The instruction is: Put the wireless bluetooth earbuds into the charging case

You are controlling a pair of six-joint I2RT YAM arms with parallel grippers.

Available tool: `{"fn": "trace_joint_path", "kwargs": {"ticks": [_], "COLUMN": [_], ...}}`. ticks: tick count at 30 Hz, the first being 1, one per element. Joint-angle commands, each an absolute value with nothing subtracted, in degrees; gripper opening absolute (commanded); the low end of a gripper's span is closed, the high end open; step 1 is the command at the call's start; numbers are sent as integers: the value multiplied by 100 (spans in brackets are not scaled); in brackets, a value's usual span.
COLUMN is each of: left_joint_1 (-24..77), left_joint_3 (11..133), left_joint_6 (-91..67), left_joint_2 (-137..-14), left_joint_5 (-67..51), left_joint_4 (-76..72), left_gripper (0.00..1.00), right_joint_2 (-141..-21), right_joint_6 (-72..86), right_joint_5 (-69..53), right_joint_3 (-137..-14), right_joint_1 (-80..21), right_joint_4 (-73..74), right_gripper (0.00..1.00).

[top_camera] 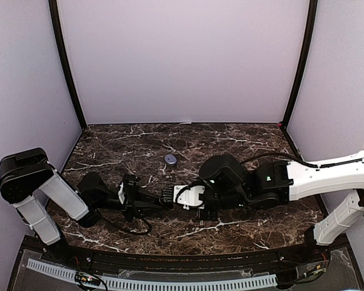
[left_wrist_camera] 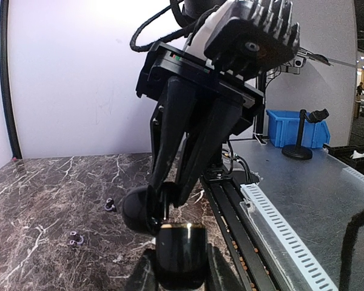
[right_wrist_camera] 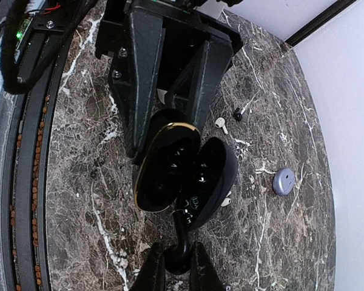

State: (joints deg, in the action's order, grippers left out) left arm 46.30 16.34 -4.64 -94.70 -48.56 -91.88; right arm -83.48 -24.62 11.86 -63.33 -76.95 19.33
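A glossy black charging case with a gold rim [right_wrist_camera: 164, 159] is open, its lid [right_wrist_camera: 215, 173] swung to the side. My left gripper [left_wrist_camera: 181, 267] is shut on the case body [left_wrist_camera: 181, 251] and holds it well above the table. My right gripper [right_wrist_camera: 175, 270] is shut on a black stemmed earbud [right_wrist_camera: 182, 239], whose tip is at the case's near edge by the hinge. In the top view the two grippers meet at mid-table, left [top_camera: 161, 199] and right [top_camera: 182, 197]. A white earbud [right_wrist_camera: 221, 125], a dark earbud [right_wrist_camera: 237, 113] and another white earbud [right_wrist_camera: 227, 199] lie loose on the marble.
A small round lavender case [right_wrist_camera: 284, 180] lies closed on the marble beyond the grippers; it also shows in the top view [top_camera: 170, 159]. Two small dark earbuds [left_wrist_camera: 110, 205] [left_wrist_camera: 76, 239] lie left of the left gripper. A cable rail [left_wrist_camera: 279, 230] runs along the table's near edge.
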Motion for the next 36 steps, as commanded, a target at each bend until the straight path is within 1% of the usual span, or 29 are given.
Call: {"fn": "trace_joint_path", "kwargs": {"ticks": [1, 7, 10, 20, 36], "left_joint_1": [4667, 4666, 4667, 4761, 4798], "left_joint_3": [1586, 1625, 1696, 1800, 1718], "left_joint_6": [-375, -188, 5, 1049, 1317], "left_joint_2": [-9310, -9271, -9187, -8778, -8832], "left_joint_5": [-4834, -4820, -4840, -4654, -4816], "left_joint_4": [-9630, -9473, -9164, -8119, -8468], "left_gripper": [0, 0, 0, 0, 0], "right_joint_2": [-8048, -7839, -7838, -8206, -8458], "right_joint_6": [-2206, -1667, -1462, -920, -215], "right_joint_5": [951, 600, 561, 364, 273], "right_joint_3": [-6255, -6102, -6084, -6353, -6756], "right_joint_1": [-7726, -7726, -7726, -7730, -7416], "right_joint_4": [1806, 1714, 1801, 1850, 2065], "right_gripper": [0, 0, 0, 0, 0]}}
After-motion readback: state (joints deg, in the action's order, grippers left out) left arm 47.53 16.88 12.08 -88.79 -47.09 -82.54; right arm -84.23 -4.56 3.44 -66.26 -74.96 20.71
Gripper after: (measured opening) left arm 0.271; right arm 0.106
